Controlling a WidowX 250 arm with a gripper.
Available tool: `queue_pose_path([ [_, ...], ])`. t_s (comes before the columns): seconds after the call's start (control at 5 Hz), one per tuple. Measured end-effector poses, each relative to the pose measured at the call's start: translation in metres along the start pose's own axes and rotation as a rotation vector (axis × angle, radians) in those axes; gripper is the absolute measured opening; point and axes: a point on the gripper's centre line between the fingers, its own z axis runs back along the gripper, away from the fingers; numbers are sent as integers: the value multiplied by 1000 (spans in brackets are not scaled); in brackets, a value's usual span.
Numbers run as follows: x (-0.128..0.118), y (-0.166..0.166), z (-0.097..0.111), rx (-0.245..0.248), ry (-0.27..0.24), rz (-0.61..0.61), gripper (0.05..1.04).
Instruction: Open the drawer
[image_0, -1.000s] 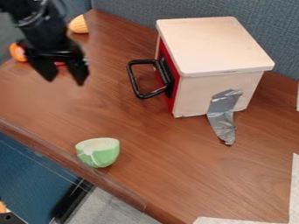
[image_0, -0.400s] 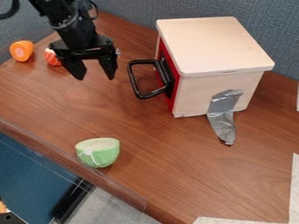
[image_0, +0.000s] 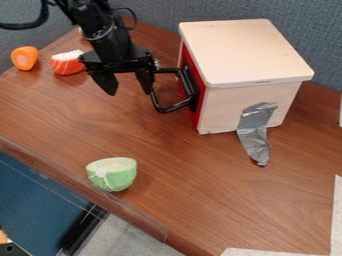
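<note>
Hanging with its fingers spread, the gripper (image_0: 129, 93) has the black loop handle (image_0: 175, 107) just beside it on the view's right, the red drawer front (image_0: 187, 59) beyond, so hooking it likely calls for moving that way.

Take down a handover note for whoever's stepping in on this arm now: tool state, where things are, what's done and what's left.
Tool: open, nothing between its fingers, beside the handle; one finger overlaps the handle's near end in view, contact unclear.
Job's things: black handle on the red drawer front, left side of the pale box.
Done: tool is at the handle; drawer looks shut.
Left: hook or grip the handle, then pull the drawer out.
</note>
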Motion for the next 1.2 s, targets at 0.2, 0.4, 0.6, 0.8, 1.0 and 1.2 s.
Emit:
queue_pose_path([
  [0.2,5,-10,-5,-2,-13,20,999],
  [0.4,8,-12,-11,11,-18,37,999],
  [0.6,10,-14,-21,29,-19,43,999],
  [0.8,15,-11,-28,36,-22,64,999],
  [1.0,15,-13,-38,42,-16,74,999],
  [1.2,18,-13,-45,46,-16,90,999],
])
